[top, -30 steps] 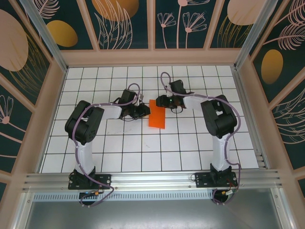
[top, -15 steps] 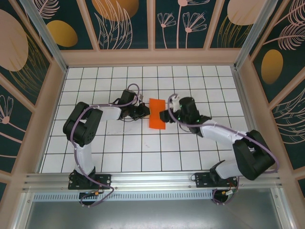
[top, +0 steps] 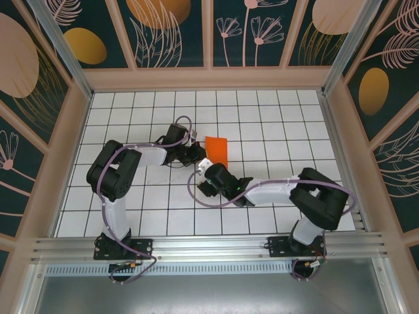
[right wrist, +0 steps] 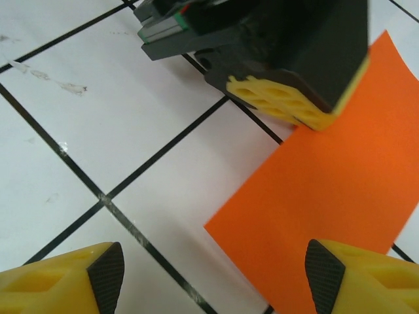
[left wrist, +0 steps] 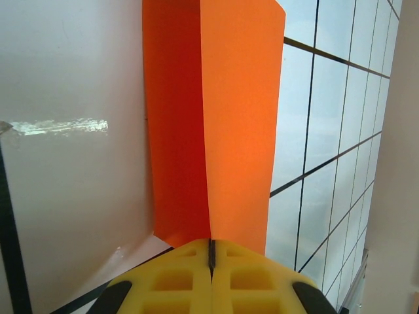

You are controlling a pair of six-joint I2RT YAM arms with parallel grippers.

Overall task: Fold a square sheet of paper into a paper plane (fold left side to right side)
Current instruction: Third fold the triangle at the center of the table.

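In the top view the left arm climbs from its base at the lower left, bends at the left of the frame and reaches right across the white gridded desk (top: 131, 209); its left hand (top: 198, 154) sits just left of centre, against the left edge of the orange paper (top: 217, 150); the paper is a narrow rectangle a little above the middle of the frame, slightly tilted; the right arm stretches leftward from its base at the lower right, and the right hand (top: 205, 171) ends just below the left hand, near the paper's lower left corner.

In the left wrist view the left hand (left wrist: 211, 252) is at the bottom centre, its yellow fingers (left wrist: 255, 278) pressed together and clamped on the near edge of the paper (left wrist: 236, 118); the paper runs up the frame in two panels, darker on the left and brighter on the right, meeting along a crease; it seems folded double, though whether the layers lie flat is hard to judge.

In the right wrist view the right hand (right wrist: 213, 275) has its fingers (right wrist: 59, 278) wide apart at the bottom corners, gripping nothing; the left hand (right wrist: 298, 104) sits at the upper centre on the paper (right wrist: 340, 196), which fills the right.
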